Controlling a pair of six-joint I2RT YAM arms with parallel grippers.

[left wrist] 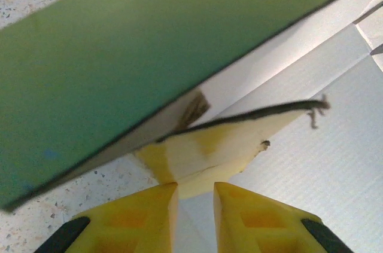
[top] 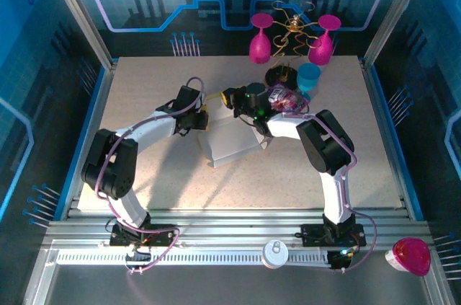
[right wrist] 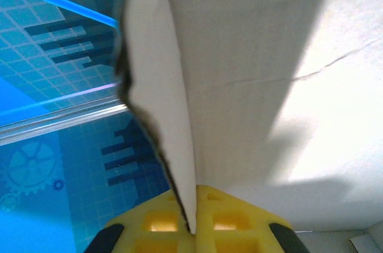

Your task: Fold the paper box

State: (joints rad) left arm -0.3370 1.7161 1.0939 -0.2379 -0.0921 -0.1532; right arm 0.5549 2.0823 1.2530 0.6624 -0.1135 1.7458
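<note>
- Worktop (top: pixel 144 89): speckled and pale; carries all items listed.
- Box (top: pixel 232 143): lies at the centre of the worktop, pale inside face up, partly folded. In the left wrist view its ribbed white inner panel (left wrist: pixel 335 163) lies flat, a broad panel that reads greenish stands tilted above it, and a small yellow flap with a frayed edge runs down toward the fingers. In the right wrist view a pale wall of the box (right wrist: pixel 269 55) stands raised edge-on.
- Left hand (top: pixel 204 119): at the box's 10 o'clock corner. In its own view the left hand (left wrist: pixel 196 186) has its yellow fingers a narrow gap apart, the flap's tip at that gap. Whether the flap is pinched, I cannot tell.
- Right hand (top: pixel 234 103): at the box's 12 o'clock edge. In its own view the right hand (right wrist: pixel 192 220) is closed tight on the bottom of the raised wall, no gap visible.
- Packet (top: pixel 284 99): purple, crinkly, at 2 o'clock from the box, just beside the right arm.
- Cup (top: pixel 310 76): blue, upright, at 1 o'clock from the packet, near it.
</note>
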